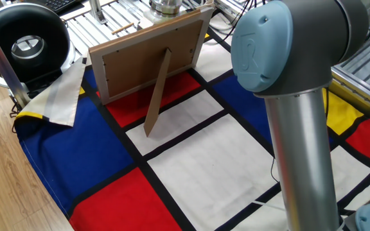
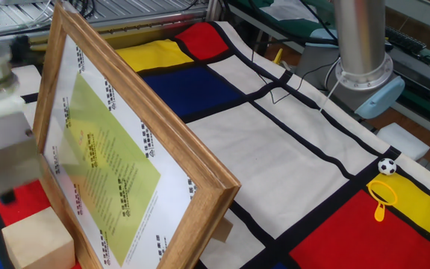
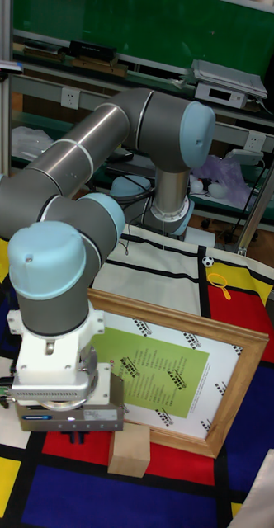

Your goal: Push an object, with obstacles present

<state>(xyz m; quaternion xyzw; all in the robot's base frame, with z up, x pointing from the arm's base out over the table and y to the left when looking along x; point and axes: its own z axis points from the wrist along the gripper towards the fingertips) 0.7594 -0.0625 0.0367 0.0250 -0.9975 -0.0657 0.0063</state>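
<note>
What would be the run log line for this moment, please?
task: push with obstacles | gripper: low beside wooden block, fingers hidden, state unclear | picture frame: standing upright right behind the block | cloth: checkered

- Wood floor (image 1: 5, 173) left of the table.
- Black round fan (image 1: 24, 38) by the table's corner.
- Green wall (image 3: 153, 25) behind metal shelves (image 3: 87, 66).
- White sockets (image 3: 69, 97) on the wall.

Looks like a robotics lab: UR5 arm (image 3: 87, 173), metal shelving (image 3: 129, 62) with what may be instruments, wall sockets (image 3: 68, 97), loose cables (image 2: 290, 82).
</note>
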